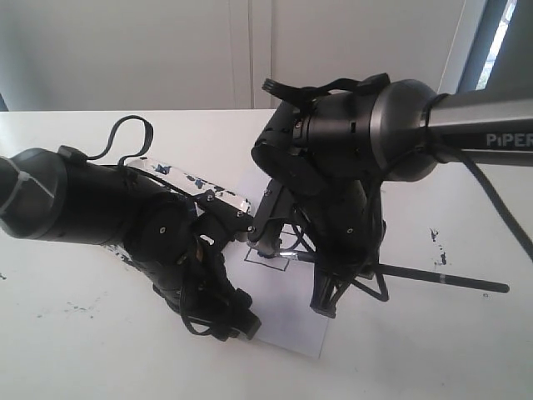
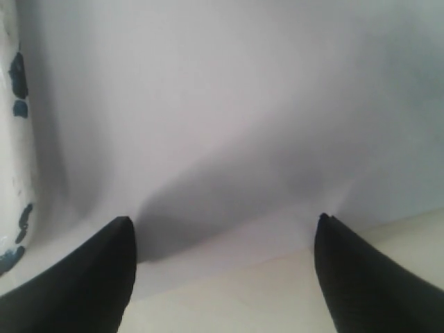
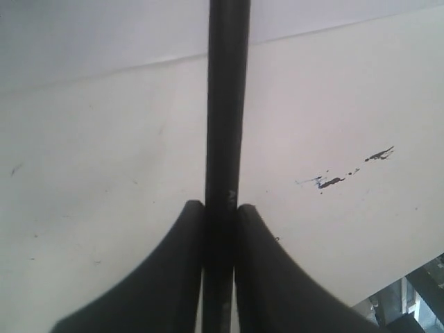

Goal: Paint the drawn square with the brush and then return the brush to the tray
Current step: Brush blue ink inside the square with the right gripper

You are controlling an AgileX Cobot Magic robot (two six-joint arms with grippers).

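Note:
The black brush (image 1: 441,277) lies nearly level, and my right gripper (image 1: 354,273) is shut on its handle. Its dark tip (image 1: 266,249) rests at the drawn square (image 1: 271,263) on the white paper sheet (image 1: 291,329). In the right wrist view the handle (image 3: 225,104) runs straight out from between the shut fingers of the gripper (image 3: 220,207). The paint-splattered tray (image 1: 208,190) is mostly hidden behind my left arm. My left gripper (image 1: 237,321) hangs low over the paper's near left edge. It stands open (image 2: 222,232) and holds nothing, with the tray rim (image 2: 10,139) beside it.
Small dark paint specks (image 1: 437,242) mark the white table right of the paper, also seen as specks (image 3: 333,182) in the right wrist view. The brush handle's free end (image 1: 504,288) sticks out far to the right. Both arms crowd the middle above the paper.

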